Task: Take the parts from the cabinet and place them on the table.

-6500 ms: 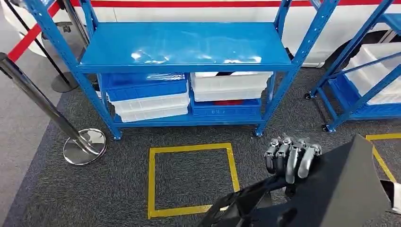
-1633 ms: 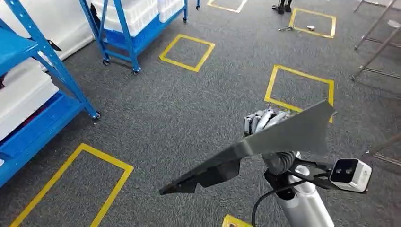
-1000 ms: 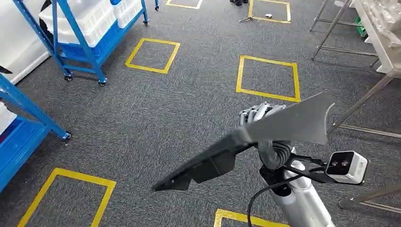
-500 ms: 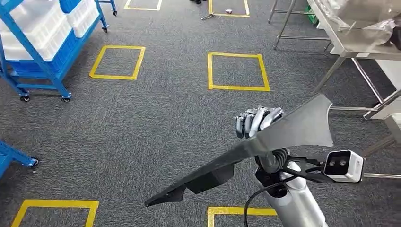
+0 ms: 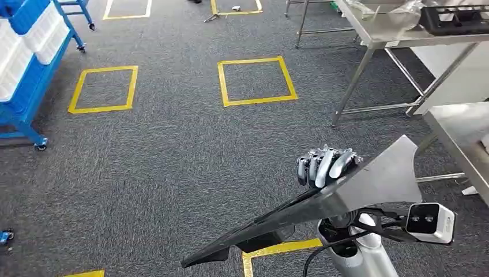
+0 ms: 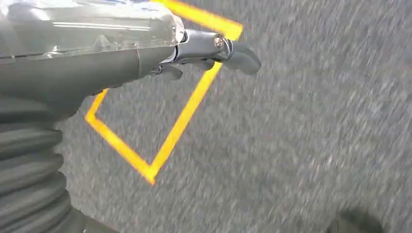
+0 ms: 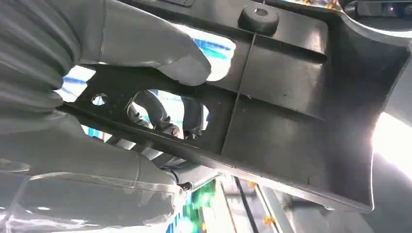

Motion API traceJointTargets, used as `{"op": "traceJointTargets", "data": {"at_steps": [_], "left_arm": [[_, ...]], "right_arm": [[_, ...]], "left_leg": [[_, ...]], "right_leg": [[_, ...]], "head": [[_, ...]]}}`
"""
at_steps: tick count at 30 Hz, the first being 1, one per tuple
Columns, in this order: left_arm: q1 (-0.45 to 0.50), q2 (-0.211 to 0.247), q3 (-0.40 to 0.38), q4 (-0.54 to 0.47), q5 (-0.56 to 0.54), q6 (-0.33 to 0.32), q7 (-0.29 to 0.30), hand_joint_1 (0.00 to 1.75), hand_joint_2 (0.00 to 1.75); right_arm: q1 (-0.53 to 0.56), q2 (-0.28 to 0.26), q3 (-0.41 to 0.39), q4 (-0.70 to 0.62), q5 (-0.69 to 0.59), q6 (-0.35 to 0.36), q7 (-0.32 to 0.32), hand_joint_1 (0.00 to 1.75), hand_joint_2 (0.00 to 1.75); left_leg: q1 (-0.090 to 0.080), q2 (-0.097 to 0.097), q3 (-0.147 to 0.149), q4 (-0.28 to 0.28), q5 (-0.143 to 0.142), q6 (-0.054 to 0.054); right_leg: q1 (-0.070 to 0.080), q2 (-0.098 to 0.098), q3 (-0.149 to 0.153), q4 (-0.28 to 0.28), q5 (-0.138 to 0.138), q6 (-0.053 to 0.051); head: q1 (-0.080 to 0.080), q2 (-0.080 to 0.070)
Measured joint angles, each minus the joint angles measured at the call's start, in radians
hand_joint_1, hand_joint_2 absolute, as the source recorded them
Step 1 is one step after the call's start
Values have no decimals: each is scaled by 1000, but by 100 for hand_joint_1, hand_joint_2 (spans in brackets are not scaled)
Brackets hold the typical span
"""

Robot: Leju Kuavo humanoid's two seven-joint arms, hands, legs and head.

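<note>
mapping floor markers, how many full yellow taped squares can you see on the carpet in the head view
2 full squares: one near the blue rack, one beside the metal table. Partial outlines at the picture's edges may be more.

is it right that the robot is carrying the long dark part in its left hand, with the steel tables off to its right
Not quite: the right hand grips the long dark part, as the head view shows. The left hand hangs over the carpet with nothing in it, seen in the left wrist view. The steel tables are indeed to the robot's right.
</note>
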Motion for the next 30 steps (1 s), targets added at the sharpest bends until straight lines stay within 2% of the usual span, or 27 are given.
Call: {"op": "traceJointTargets", "data": {"at_steps": [1, 2, 3, 4, 5, 6, 7, 8, 9, 10, 13, 14, 15, 16, 17, 18, 19, 20, 21, 22, 23, 24, 25, 26, 28, 29, 30], "left_arm": [[1, 6, 4, 2, 0, 0, 0, 0, 175], [3, 8, 8, 3, 0, 0, 1, 0, 175], [5, 13, 13, 3, 0, 0, 1, 0, 175], [8, 14, 15, 3, 0, 0, 1, 0, 175], [10, 14, 16, 3, -2, 1, 1, 0, 175], [10, 14, 16, 3, -1, 6, 0, 0, 175], [9, 18, 17, 3, -1, 21, -10, 0, 175], [8, 24, 20, 3, -1, 39, -20, 0, 175], [8, 30, 27, 5, -1, 62, -28, 0, 175], [7, 37, 35, 7, 0, 76, -32, 0, 175], [5, 61, 59, 8, 0, 84, -51, 0, 175], [3, 63, 65, 8, 1, 78, -56, 0, 175], [4, 70, 66, 8, 1, 67, -59, 0, 175], [7, 73, 66, 8, 2, 58, -62, 0, 175], [8, 73, 66, 8, 2, 49, -62, 0, 175], [10, 74, 65, 8, 2, 37, -60, 0, 175], [11, 73, 63, 8, 1, 27, -57, 0, 175], [12, 72, 62, 8, 1, 23, -56, 0, 175], [12, 70, 61, 8, 1, 21, -56, 0, 175], [10, 68, 60, 8, 1, 19, -56, 0, 175], [9, 65, 57, 7, 1, 13, -57, 0, 175], [9, 62, 53, 7, 1, 7, -57, 0, 175], [8, 58, 48, 7, 1, 1, -56, 0, 175], [8, 55, 39, 7, 1, -3, -53, 0, 175], [1, 45, 32, 5, -1, -6, -46, 0, 175], [-5, 38, 27, 2, -1, -5, -44, 0, 175], [-8, 36, 22, 0, 0, -5, -40, 0, 175]], "right_arm": [[0, 5, 0, -1, 1, -3, 0, 171, 175], [3, 10, 0, -1, 1, -5, 0, 171, 175], [9, 13, 0, -1, 2, -6, 0, 171, 175], [12, 13, 0, -1, 2, -6, 0, 171, 175], [14, 13, 0, -1, 2, -5, 0, 171, 175], [16, 14, 0, -1, 2, -6, 0, 171, 175], [17, 15, 0, -1, 4, -11, 0, 171, 175], [19, 18, 0, -5, 10, -15, 0, 171, 175], [27, 18, -2, -14, 18, -15, 0, 171, 175], [33, 18, -7, -22, 22, -10, 0, 171, 175], [61, 20, -29, -43, 46, 19, 0, 171, 175], [67, 20, -35, -48, 55, 19, 0, 171, 175], [72, 20, -44, -56, 64, 15, 0, 171, 175], [75, 20, -50, -64, 79, 15, 0, 171, 175], [87, 21, -56, -72, 93, 15, 0, 171, 175], [106, 24, -63, -82, 108, 21, 0, 171, 175], [125, 27, -71, -88, 118, 30, 0, 171, 175], [139, 30, -78, -93, 126, 41, 0, 171, 175], [146, 32, -87, -94, 134, 55, 0, 171, 175], [150, 36, -95, -97, 138, 63, 0, 171, 175], [152, 40, -101, -103, 144, 66, 0, 171, 175], [153, 45, -106, -107, 151, 66, 0, 171, 175], [155, 46, -111, -108, 158, 66, 0, 171, 175], [155, 51, -114, -109, 164, 63, 0, 171, 175], [166, 53, -118, -114, 169, 60, 0, 171, 175], [170, 53, -120, -119, 171, 57, 0, 171, 175], [174, 55, -120, -124, 172, 54, 0, 171, 175]], "left_leg": [[1, -30, -30, 62, -34, 1], [1, -43, -70, 139, -69, 0], [0, -47, -119, 222, -97, -2], [1, -48, -151, 268, -101, -5], [1, -48, -161, 265, -78, -7], [3, -49, -150, 219, -37, -8], [5, -52, -121, 139, 16, -10], [10, -66, -86, 54, 63, -12], [17, -120, -64, 11, 55, -15], [11, -118, -62, 0, 55, -9], [3, -90, -61, 3, 56, 11], [9, -79, -58, -5, 61, 19], [7, -70, -54, -9, 63, 23], [5, -60, -51, -12, 62, 30], [3, -51, -51, -12, 61, 32], [1, -40, -51, -12, 59, 33], [0, -30, -51, -12, 57, 34], [0, -19, -50, -12, 55, 34], [-1, -6, -47, -12, 52, 32], [-2, 6, -43, -12, 49, 32], [-3, 18, -37, -13, 46, 29], [-4, 30, -31, -14, 43, 25], [-9, 39, -26, -16, 38, 20], [-5, 45, -24, -20, 38, 15], [-4, 72, -14, -28, 36, 7], [-9, 84, -2, -35, 32, -2], [-1, 48, -2, -20, 25, -4]], "right_leg": [[-1, 9, 4, 1, -2, -9], [-1, 22, 5, 1, -3, -11], [0, 39, 6, 2, -5, -13], [0, 54, 6, 4, -6, -13], [-1, 69, 7, 7, -7, -12], [-3, 85, 8, 11, -11, -9], [-6, 100, 8, 19, -15, -5], [-8, 113, 8, 29, -21, 0], [-8, 124, 3, 40, -29, 7], [-5, 135, -4, 52, -33, 14], [-11, 157, -9, 45, -27, 30], [-11, 152, -10, 50, -31, 33], [-8, 92, -16, 69, -44, 37], [-8, 55, -41, 119, -74, 42], [-12, 41, -79, 192, -110, 47], [-15, 37, -119, 268, -140, 51], [-17, 35, -147, 320, -154, 52], [-18, 34, -158, 333, -147, 53], [-17, 32, -142, 296, -116, 51], [-16, 27, -104, 222, -74, 47], [-12, 10, -53, 127, -31, 39], [-3, -34, -12, 50, -18, 30], [6, -63, -8, 44, -32, 20], [7, -50, -6, 38, -30, 17], [12, -24, -9, 33, -28, 10], [10, -8, 2, 15, -20, 5], [0, 1, 17, 0, -11, 6]], "head": [[0, 0], [-1, 0], [0, 0], [0, 0], [0, 0], [0, 0], [0, 0], [0, 0], [0, 0], [0, 0], [0, 0], [0, 0], [0, 0], [0, 0], [0, 0], [0, 0], [0, 0], [0, 0], [0, 0], [0, 0], [0, 0], [0, 0], [0, 0], [0, 0], [0, 0], [0, 0], [0, 0]]}}
